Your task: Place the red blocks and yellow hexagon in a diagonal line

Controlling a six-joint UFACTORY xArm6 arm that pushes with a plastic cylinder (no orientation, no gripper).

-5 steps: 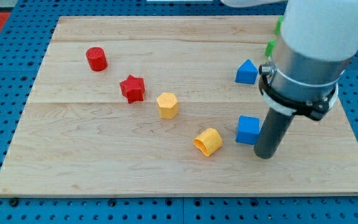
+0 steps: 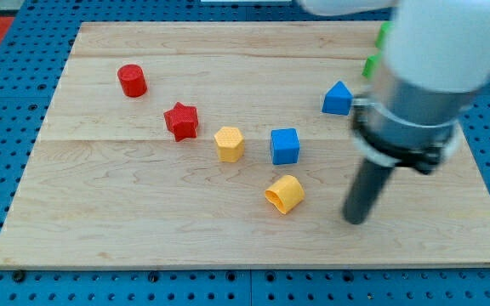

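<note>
A red cylinder (image 2: 132,81) stands at the upper left of the wooden board (image 2: 143,221). A red star (image 2: 181,121) lies below and to the right of it. A yellow hexagon (image 2: 229,144) lies below and to the right of the star, so the three run in a slanting line down to the right. My tip (image 2: 357,220) rests on the board at the lower right, well right of the hexagon and apart from every block.
A blue cube (image 2: 285,146) sits just right of the hexagon. A yellow half-round block (image 2: 285,195) lies below it, left of my tip. A blue pointed block (image 2: 337,99) is at the upper right. Green blocks (image 2: 376,53) show partly behind the arm.
The blue cube now sits up and to the left, next to the yellow hexagon, no longer beside my tip. My tip has shifted slightly left and down.
</note>
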